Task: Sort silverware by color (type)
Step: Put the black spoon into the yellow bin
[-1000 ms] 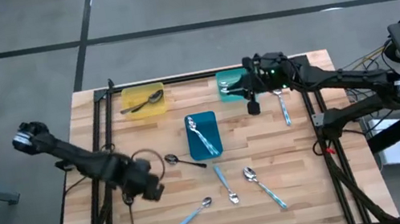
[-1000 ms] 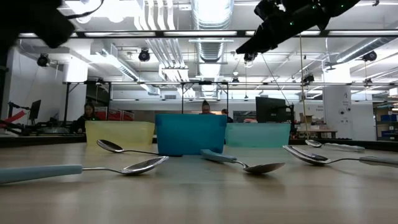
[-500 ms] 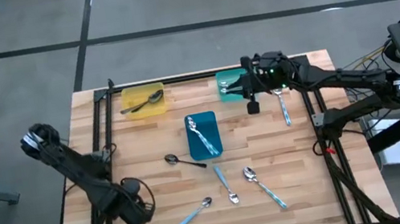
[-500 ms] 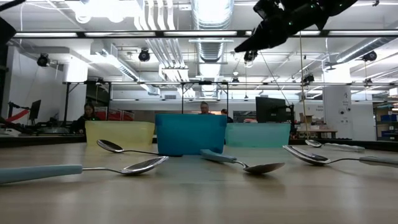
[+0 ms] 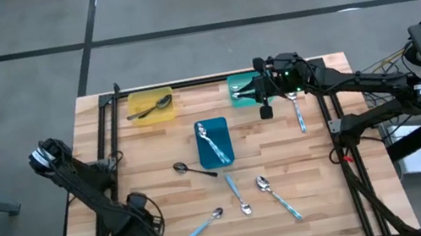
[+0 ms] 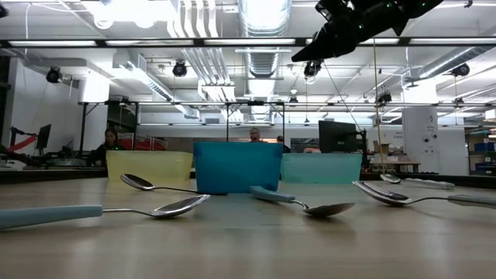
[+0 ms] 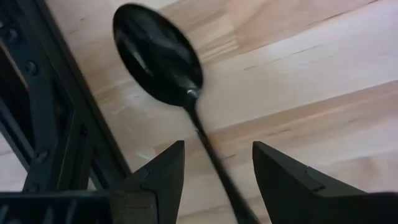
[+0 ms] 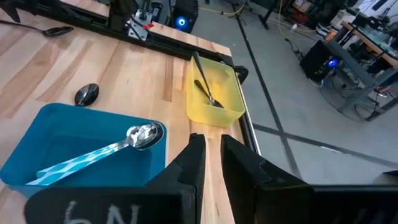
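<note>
**Trays part filled, left arm now low at the near-left corner**

The yellow tray at 11 o'clock holds two dark spoons. The blue tray at centre holds two blue-handled spoons. The teal tray sits under the right tool, clenched and empty. Loose spoons lie toward 6 o'clock on the surface. The left tool, released, straddles a black spoon; it has moved from centre-left toward 7 o'clock.
</note>
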